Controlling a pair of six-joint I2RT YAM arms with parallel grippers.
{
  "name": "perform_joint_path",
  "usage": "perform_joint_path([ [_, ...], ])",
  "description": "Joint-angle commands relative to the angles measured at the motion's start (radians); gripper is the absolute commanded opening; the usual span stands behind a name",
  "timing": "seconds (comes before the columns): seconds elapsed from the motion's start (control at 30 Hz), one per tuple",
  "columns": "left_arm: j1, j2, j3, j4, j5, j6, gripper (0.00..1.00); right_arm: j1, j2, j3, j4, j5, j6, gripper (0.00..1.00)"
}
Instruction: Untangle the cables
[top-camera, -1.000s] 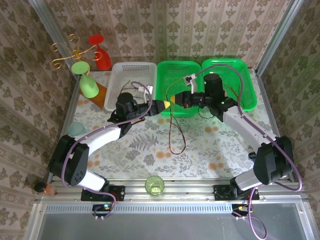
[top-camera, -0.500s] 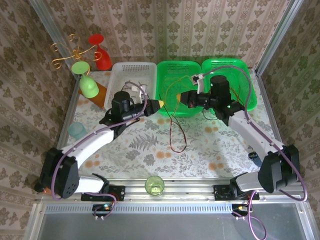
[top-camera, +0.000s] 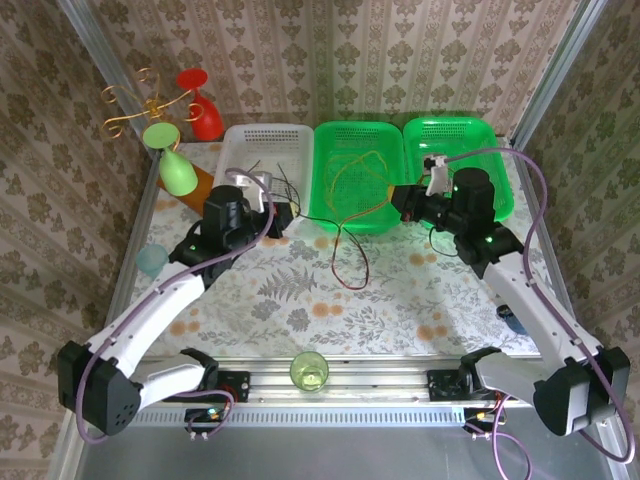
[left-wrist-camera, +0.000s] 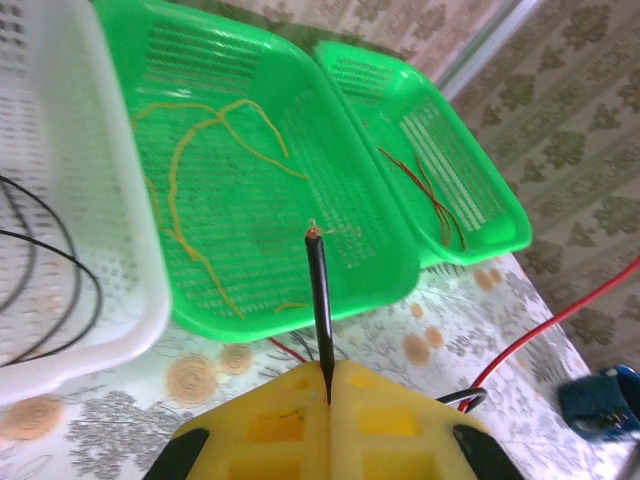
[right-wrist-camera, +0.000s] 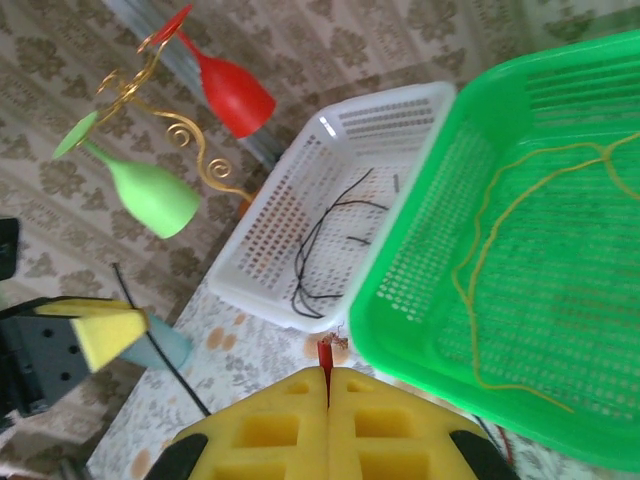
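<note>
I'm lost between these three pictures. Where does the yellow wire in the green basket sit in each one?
Top external: yellow cable at upper centre, inside the middle green basket.
Left wrist: yellow cable upper left of centre, in the same basket.
Right wrist: yellow cable in the right half, in that basket.
Shared landmark: the white basket right beside the green one.

You had both arms reached forward (elbows out), your left tool (top-camera: 283, 216) and right tool (top-camera: 404, 200) pointing at each other, well apart, jaws clamped tight.
</note>
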Motion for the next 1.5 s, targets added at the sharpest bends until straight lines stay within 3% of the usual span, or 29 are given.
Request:
perform_joint_path([
  [0.0,0.027,-0.053,-0.02,-0.05,-0.094,0.042,0.0,-0.022,-0.059,-0.018,-0.027,0.089,-0.026,0.0],
  [0.7,0.212,-0.186,-0.036,-0.181,-0.076,0.072,0.0,-0.137,-0.259,-0.08,-0.093,0.219,-0.041,0.0],
  [1.47,0.383,-0.226,-0.086,-0.189,0.033,-0.001,0.0,-0.216,-0.33,-0.103,-0.139,0.286,-0.062,0.0],
])
